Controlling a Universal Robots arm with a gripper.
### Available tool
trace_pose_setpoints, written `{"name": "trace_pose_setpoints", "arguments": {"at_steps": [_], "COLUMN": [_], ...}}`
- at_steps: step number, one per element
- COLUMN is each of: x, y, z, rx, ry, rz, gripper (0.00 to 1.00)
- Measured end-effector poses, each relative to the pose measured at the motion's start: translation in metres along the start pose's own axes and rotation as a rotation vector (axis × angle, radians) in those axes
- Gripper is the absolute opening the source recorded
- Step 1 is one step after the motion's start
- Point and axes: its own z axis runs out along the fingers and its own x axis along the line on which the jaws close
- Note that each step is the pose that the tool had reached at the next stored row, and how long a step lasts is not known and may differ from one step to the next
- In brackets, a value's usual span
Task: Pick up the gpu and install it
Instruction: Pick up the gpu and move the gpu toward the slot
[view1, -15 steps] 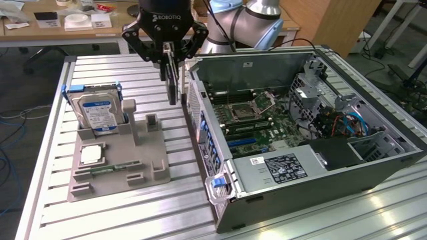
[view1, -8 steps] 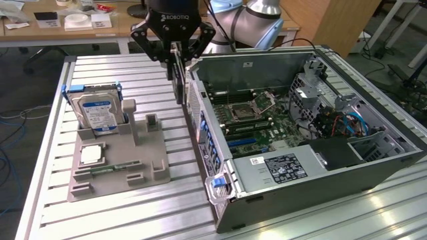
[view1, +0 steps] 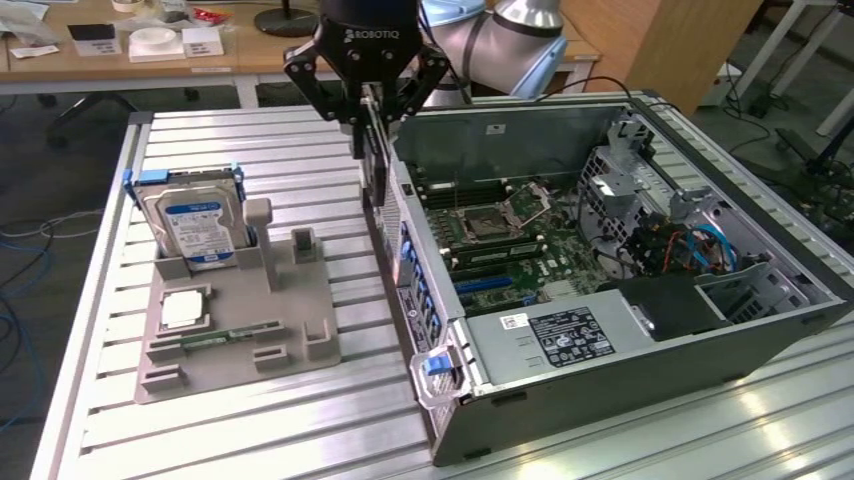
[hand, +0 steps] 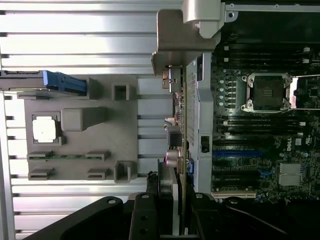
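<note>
**While the thin black gpu card (view1: 374, 165) is hanging edge-down, squareness is counting most**

As the step in hand is looking like the carry toward the open black-and-silver computer tower case (view1: 694, 365) lying on its side, the work is calling for a steady, upright card. Any swing or twist in the grip is risking a knock against the case's rear wall (view1: 400, 290), above which the card is hanging. The card's lower edge is needing to run parallel to the long blue slot (view1: 487, 283) on the dark green motherboard (view1: 507, 235). Its silver metal end bracket (hand: 172, 80) is needing to line up with the rear wall. That alignment is best being settled while the card is well clear of the board, since the sockets and cables inside are leaving little room for a slanted approach.

The black two-fingered hand (view1: 368, 118) is hanging over the case's rear wall, toward the far edge of the ribbed aluminium surface (view1: 267, 430). Its jaws are standing narrowly parted and pinching the gpu by its upper edge, one on each face. In the wrist view the card is showing edge-on. It is lying just beside the rear wall, on the side of the grey moulded plastic holder (view1: 240, 335), and not yet over the motherboard. The thick silver hard drive with a blue-white label (view1: 200, 228) is standing upright in that holder, toward the surface's edge at the exterior view's left.
</note>
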Motion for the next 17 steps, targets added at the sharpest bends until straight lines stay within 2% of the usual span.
{"name": "trace_pose_setpoints", "arguments": {"at_steps": [7,17], "x": [-0.016,-0.045], "y": [0.0004,0.0011], "z": [0.0002,0.0010], "rx": [0.0000,0.0000], "ry": [0.0000,0.0000], "rz": [0.000,0.000], "gripper": [0.28,0.28]}}
